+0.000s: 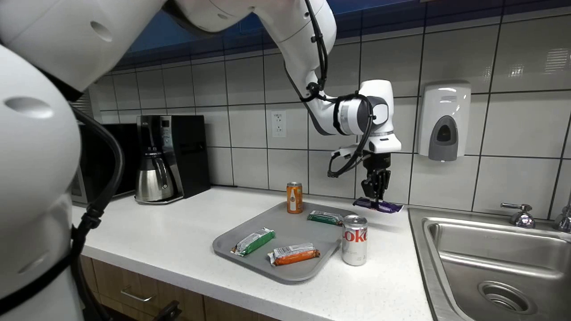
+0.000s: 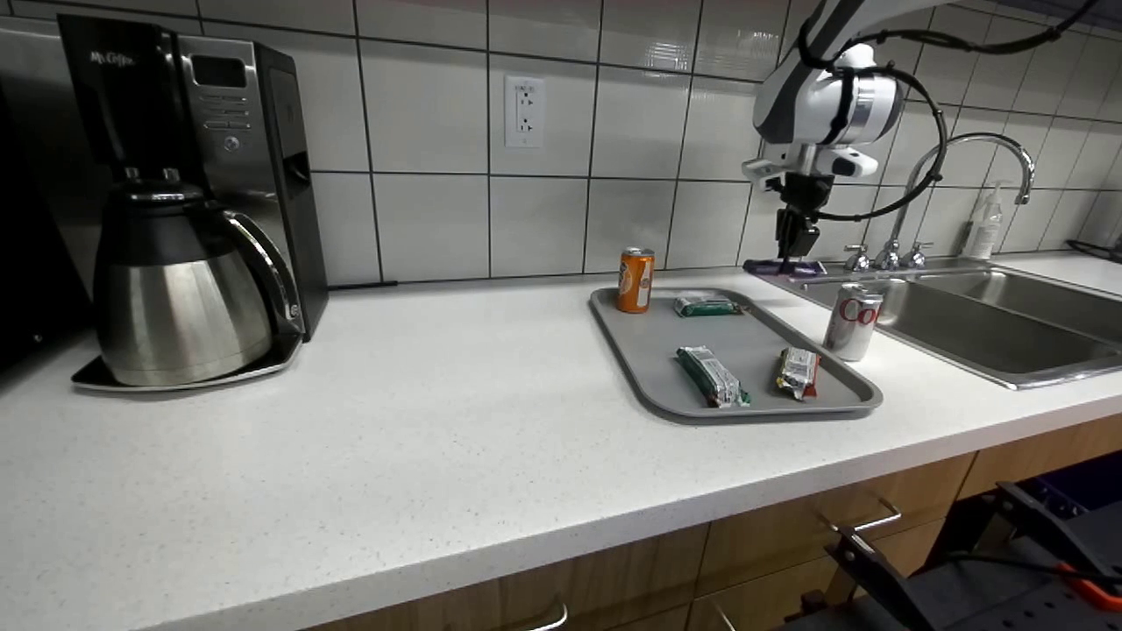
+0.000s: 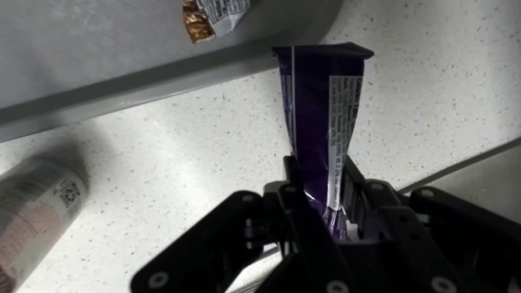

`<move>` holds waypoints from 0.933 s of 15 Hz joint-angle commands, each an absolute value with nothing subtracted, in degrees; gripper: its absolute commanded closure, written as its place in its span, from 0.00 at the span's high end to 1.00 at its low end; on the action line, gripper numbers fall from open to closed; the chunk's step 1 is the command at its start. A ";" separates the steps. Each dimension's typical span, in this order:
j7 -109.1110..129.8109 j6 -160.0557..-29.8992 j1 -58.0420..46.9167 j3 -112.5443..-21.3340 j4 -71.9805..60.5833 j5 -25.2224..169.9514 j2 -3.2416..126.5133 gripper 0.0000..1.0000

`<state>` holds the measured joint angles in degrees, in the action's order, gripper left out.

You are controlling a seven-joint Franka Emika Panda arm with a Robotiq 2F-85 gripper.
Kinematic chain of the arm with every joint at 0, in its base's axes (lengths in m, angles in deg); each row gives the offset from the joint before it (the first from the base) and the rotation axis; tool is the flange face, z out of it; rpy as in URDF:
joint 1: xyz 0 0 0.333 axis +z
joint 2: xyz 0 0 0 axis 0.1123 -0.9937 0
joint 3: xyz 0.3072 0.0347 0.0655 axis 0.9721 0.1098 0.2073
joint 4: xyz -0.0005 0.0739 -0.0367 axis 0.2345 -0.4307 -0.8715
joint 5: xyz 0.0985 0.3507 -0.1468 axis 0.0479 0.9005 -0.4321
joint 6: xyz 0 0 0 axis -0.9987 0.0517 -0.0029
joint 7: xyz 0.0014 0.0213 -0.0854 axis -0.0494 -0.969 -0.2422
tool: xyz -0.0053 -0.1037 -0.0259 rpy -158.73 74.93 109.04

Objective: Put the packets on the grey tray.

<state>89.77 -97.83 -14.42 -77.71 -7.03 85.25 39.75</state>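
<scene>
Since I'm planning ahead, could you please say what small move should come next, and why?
I'd probably carry the purple packet toward bare space on the grey tray: the fingers grip it, but the wrist view shows it mostly beyond the tray, over the counter.

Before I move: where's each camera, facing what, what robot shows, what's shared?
An exterior view sits beside the arm, facing the grey tray and sink; big links and end effector show.
An exterior view sits nearer the coffee maker, facing counter and tray obliquely; the arm's outer end shows.
The wrist view sits on the wrist, looking down at the purple packet; end effector shows at bottom.
Both exterior views share grey tray, sink, coffee maker and purple packet.
</scene>
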 commanded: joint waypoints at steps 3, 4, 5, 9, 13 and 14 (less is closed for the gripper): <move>84.16 -98.95 -12.05 -75.82 -16.75 83.65 47.50 0.07; 83.47 -98.82 -11.33 -75.72 -17.82 83.22 48.24 0.07; 82.82 -98.98 -10.81 -75.50 -18.78 82.96 48.73 0.07; 80.71 -99.89 -8.47 -74.38 -23.37 82.11 51.07 0.07; 78.00 -100.16 -7.76 -72.40 -26.85 83.26 52.48 0.07; 77.53 -100.22 -7.61 -72.07 -27.69 83.31 52.80 0.07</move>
<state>80.48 -99.01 -7.45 -73.40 -23.07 83.01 49.28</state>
